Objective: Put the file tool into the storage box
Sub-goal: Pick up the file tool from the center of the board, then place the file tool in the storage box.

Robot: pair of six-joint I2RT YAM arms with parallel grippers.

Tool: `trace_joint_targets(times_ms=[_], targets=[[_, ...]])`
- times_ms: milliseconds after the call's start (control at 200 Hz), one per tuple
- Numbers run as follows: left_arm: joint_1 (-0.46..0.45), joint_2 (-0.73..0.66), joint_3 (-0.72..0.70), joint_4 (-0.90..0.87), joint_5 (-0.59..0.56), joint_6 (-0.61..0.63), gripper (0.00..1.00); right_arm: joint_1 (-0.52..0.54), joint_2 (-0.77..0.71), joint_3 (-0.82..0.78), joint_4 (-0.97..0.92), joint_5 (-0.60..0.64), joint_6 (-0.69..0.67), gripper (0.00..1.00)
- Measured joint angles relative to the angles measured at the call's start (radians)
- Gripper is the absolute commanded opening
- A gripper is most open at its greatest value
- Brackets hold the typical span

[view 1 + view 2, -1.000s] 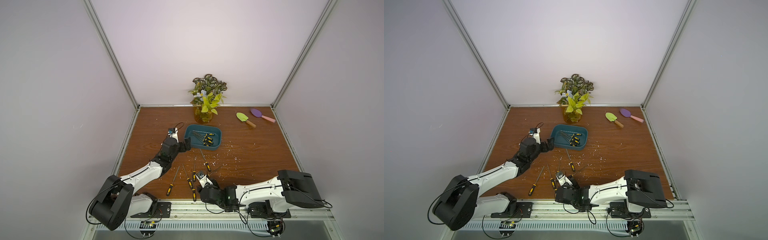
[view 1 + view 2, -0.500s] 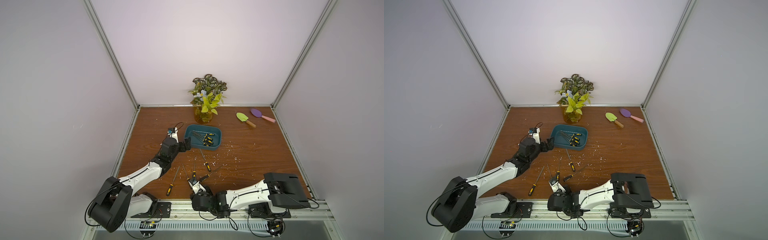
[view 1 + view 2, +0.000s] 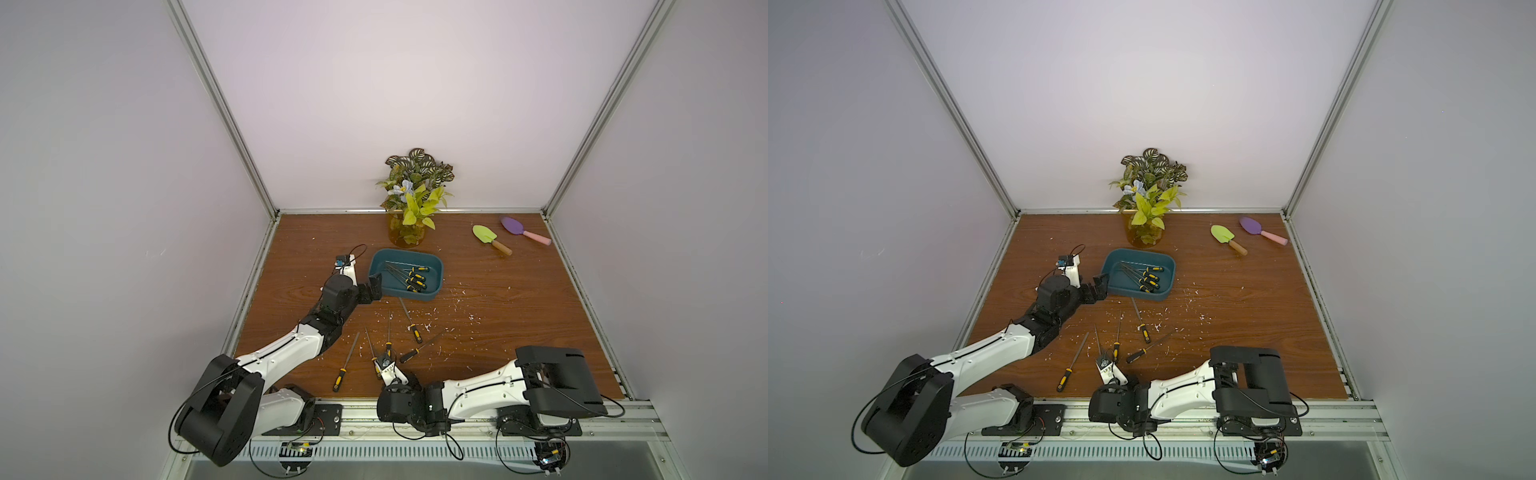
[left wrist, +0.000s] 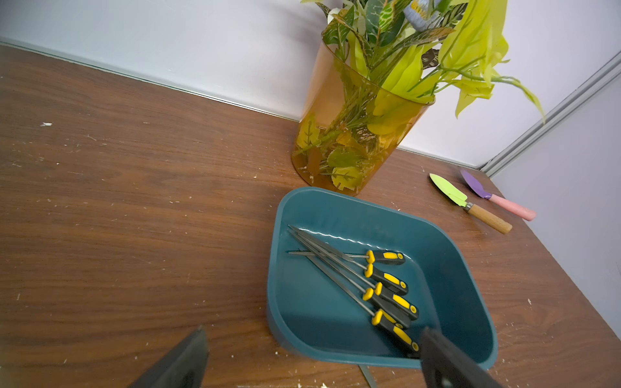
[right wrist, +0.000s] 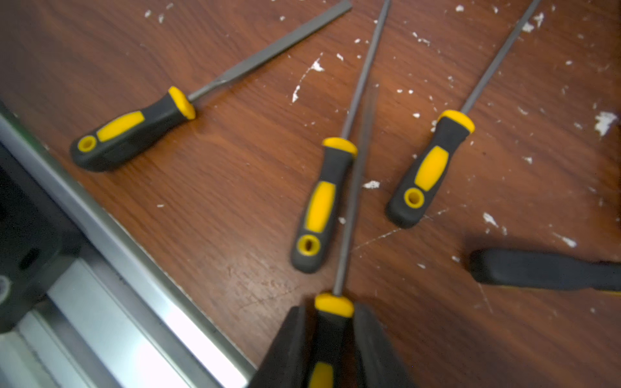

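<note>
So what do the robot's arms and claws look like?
The left arm and the right arm both have smooth white shells with chunky black joints and big black shoulders. Thin black cables loop around their bases. The left claw and the right claw each have two flat black fingers.

The file (image 5: pixel 347 208) — handle end cut off; black handle (image 5: pixel 537 268) too.

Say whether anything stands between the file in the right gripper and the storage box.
Only loose files lie flat between them; lifted, the held file should clear those. The left gripper sits at the rim of the box.
</note>
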Motion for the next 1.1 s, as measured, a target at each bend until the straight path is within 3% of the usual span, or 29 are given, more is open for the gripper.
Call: trace_joint_targets(times_ms=[280,651,756,946,1101], targets=[[0.0,-0.004,0.0,-0.001,-0.001,0.0,1.0,0.003,-0.079,-0.014,-0.09,0.03,-0.037,0.06],[0.007,-0.14,0.051,-0.088,-0.039,-0.02,1.0,-0.051,-0.338,-0.043,-0.119,0.09,-0.194,0.02],[0.015,-0.145,0.118,-0.132,-0.041,-0.03,1.0,-0.119,-0.399,-0.055,-0.092,0.073,-0.296,0.01],[0.026,-0.129,0.204,-0.173,-0.021,-0.045,1.0,-0.346,-0.5,-0.101,0.027,-0.037,-0.546,0.0],[0.049,-0.117,0.208,-0.184,0.028,-0.068,1.0,-0.542,-0.514,-0.109,0.137,-0.208,-0.751,0.0]])
